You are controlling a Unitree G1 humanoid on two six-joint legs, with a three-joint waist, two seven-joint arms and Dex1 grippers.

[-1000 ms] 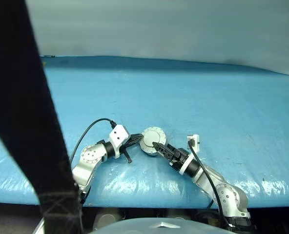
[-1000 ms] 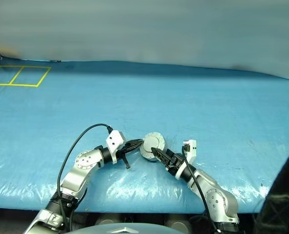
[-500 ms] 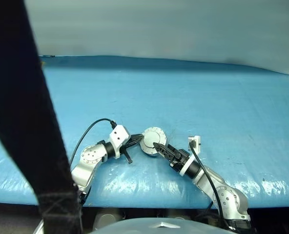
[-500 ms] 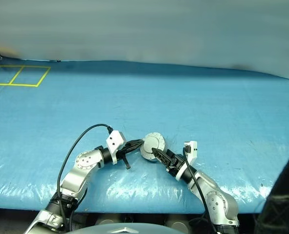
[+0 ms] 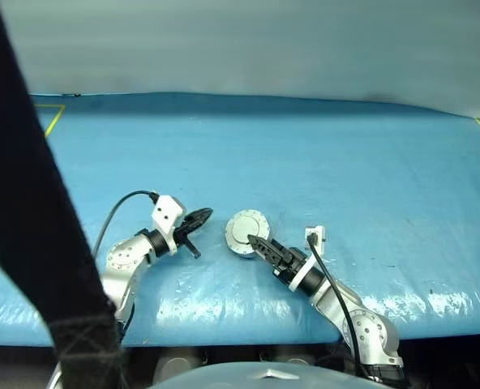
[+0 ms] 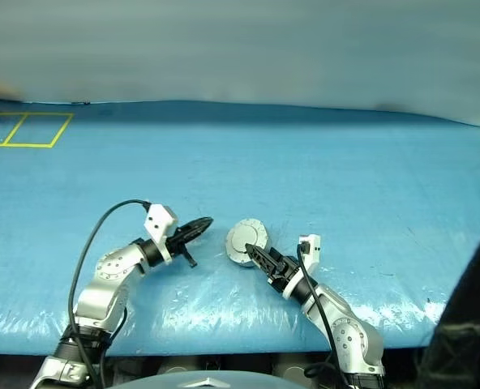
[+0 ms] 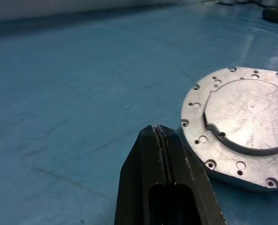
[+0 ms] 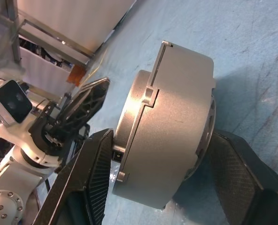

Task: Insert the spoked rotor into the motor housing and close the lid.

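Motor housing (image 5: 246, 232) with lid (image 7: 244, 133) closed on our blue worktop (image 5: 345, 178), clamped between right tool (image 5: 259, 242) fingers; our left tool (image 5: 201, 216), fingers together, sits just beside it.

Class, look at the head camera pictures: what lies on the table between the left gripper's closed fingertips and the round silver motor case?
Nothing: only bare blue table cover separates the left gripper from the motor case, as the left eye view shows.
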